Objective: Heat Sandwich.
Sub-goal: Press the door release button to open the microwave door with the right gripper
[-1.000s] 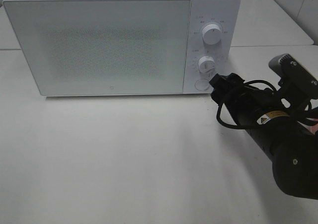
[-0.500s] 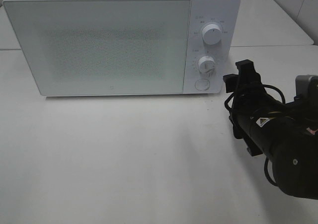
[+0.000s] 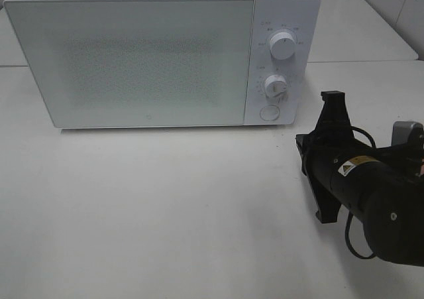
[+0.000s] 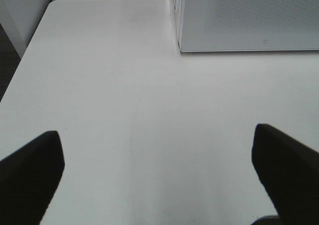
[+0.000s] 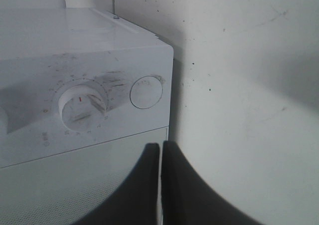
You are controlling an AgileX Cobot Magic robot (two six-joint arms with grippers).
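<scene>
Microwave [image 3: 152, 54] door shut, sandwich unseen; right gripper [image 5: 160, 150], clenched empty, faces its round button [image 5: 146, 92]; left gripper [image 4: 157, 132] released. Opening, loading, heating seemingly remain.

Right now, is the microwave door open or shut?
Shut: the door lies flush with the control panel, with no gap and the interior hidden.
</scene>
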